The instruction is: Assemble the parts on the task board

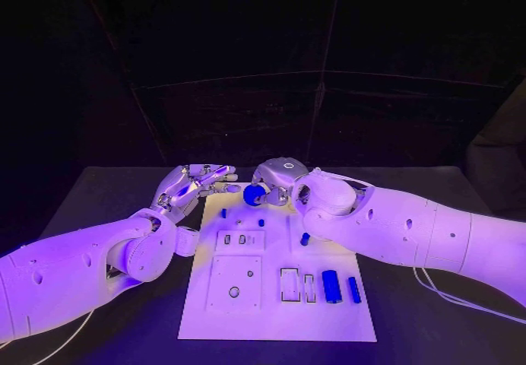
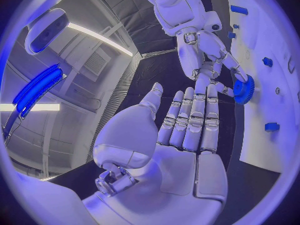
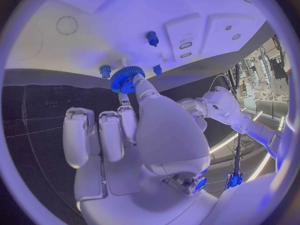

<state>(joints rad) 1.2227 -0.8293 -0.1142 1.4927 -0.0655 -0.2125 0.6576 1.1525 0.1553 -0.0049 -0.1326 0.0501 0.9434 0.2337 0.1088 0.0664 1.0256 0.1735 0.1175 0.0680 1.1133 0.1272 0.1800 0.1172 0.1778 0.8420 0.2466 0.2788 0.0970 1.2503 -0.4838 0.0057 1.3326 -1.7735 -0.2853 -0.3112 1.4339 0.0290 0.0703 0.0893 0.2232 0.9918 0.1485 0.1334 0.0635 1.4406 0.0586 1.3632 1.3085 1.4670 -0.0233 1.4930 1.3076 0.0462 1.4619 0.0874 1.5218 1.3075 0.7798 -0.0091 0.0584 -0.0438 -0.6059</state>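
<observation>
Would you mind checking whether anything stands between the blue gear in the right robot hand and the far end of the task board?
Nothing visible does. The right robot hand holds the blue gear right at the far edge of the task board. The left robot hand is open, off to the side of the board.
</observation>
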